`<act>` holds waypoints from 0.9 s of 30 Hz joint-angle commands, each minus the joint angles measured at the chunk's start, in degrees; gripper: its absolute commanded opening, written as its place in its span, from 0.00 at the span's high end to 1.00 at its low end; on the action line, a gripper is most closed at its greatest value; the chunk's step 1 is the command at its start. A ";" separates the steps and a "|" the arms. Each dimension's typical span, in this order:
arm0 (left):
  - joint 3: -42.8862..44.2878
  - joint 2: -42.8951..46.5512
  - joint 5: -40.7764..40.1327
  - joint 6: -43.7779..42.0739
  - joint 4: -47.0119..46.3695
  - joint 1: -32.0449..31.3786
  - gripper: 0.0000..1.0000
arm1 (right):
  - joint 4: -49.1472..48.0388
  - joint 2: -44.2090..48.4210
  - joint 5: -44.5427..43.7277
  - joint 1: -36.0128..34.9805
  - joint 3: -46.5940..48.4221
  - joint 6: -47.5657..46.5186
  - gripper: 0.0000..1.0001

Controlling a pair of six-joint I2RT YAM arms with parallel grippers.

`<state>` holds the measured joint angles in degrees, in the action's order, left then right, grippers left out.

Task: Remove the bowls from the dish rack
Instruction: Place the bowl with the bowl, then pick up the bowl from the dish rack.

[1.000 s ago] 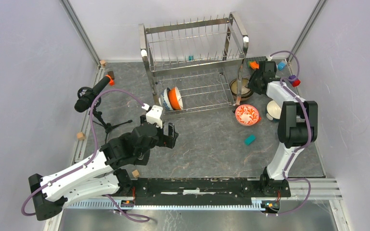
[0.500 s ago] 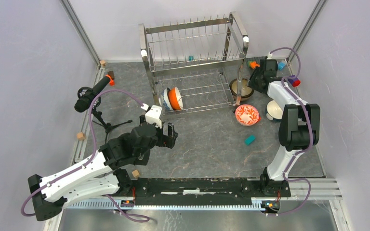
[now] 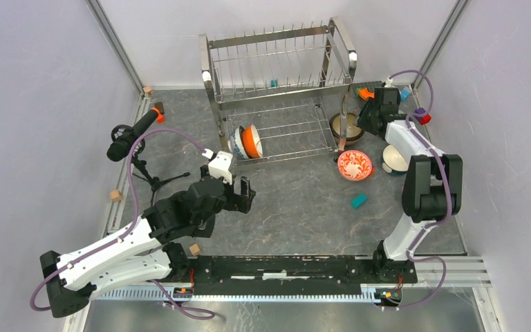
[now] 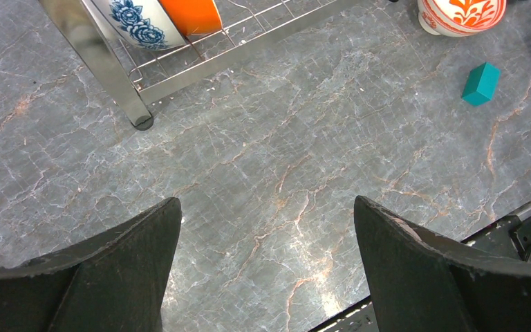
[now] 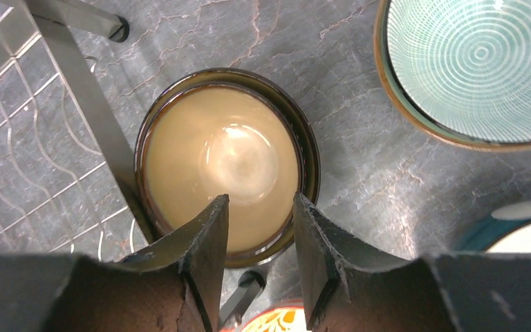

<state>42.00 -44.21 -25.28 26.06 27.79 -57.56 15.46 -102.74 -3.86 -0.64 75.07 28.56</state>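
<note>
At far left, no movement over the last second. Left gripper (image 4: 266, 204) parked above bare worktop (image 3: 297, 207) short of the dish rack (image 3: 280, 41), jaws spread wide, holding nothing. Same for the rack's lower tier: blue-and-white bowl (image 3: 237, 144) and orange bowl (image 3: 252, 140) on edge among the prongs at its left end, untouched. Upper tier apparently bare of bowls.

Further right, the only real change: right arm's elbow swung out rightward and a little nearer, with the right gripper (image 5: 261, 199) kept above the brown-gold bowl (image 5: 242, 159). Upright on the worktop, that bowl, just beside the rack's right end and outside the wires. Jaws partly apart, tips over the bowl's near rim, side by side along it rather than pinching across it. Probably no grip, though contact impossible to rule out from this angle. Judged from that: a set-down finishing, a pull-away likely next, two bowls left to fetch.

Already out, right of the rack: red-patterned bowl (image 3: 355, 164), cream white bowl (image 3: 393, 159) and pale green bowl (image 5: 477, 62).

Hard to make out:
- Pale green bowl cut by the wrist view's edge and covered by the arm from above.
- Cream white bowl half under the forearm.
- Brown-gold bowl's left edge crossed by a rack bar.
- Teal speck (image 3: 274, 83) at the upper tier too small to identify.
</note>
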 commanded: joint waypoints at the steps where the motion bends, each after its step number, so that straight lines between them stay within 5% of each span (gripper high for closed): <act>1: 1.75 0.78 -0.64 -1.19 0.12 0.10 0.00 | -6.98 10.69 0.98 -0.10 -3.75 2.68 0.54; 8: 1.69 2.09 -1.40 -1.61 -0.06 0.15 0.00 | -14.95 32.71 -2.88 0.15 -17.38 4.51 0.50; 17: 0.95 5.59 -4.14 -2.11 -0.60 0.13 0.00 | -19.90 65.75 3.29 -0.84 -43.12 2.80 0.49; 27: 0.54 6.05 -8.09 -2.60 -1.00 0.11 0.01 | -28.68 80.38 27.47 -13.25 -56.24 -0.41 0.46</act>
<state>42.00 -38.52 -29.54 26.00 28.18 -57.56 -7.01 -23.53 13.13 -9.15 20.91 30.39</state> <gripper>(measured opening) 0.993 0.538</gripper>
